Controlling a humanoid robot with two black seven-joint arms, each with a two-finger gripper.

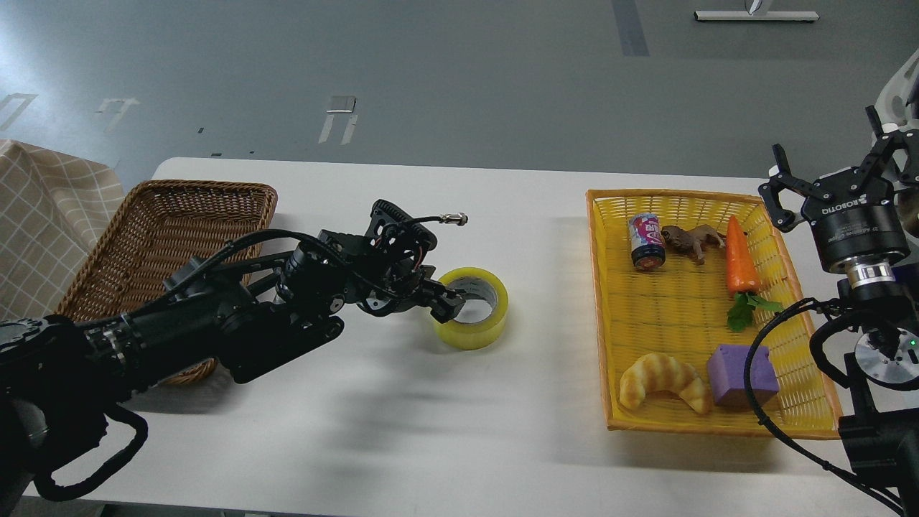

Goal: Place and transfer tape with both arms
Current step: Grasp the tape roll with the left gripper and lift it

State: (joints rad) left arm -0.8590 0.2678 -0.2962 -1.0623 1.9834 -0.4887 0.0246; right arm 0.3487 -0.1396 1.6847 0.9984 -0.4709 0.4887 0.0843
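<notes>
On the table (402,431), left gripper (451,301) grips the tape's (479,327) near wall.

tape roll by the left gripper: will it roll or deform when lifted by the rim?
The tape lies flat on the table, hole up, so it probably won't roll unless tipped on edge. Its grey-white core likely keeps it stiff. The left gripper sits at the rim, one finger seemingly inside the core; the glossy side may be slippery.

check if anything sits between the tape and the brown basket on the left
Nothing visible does. The tape lies on bare table, the left gripper at its rim, and only the left arm itself stretches across toward the brown basket.
</notes>
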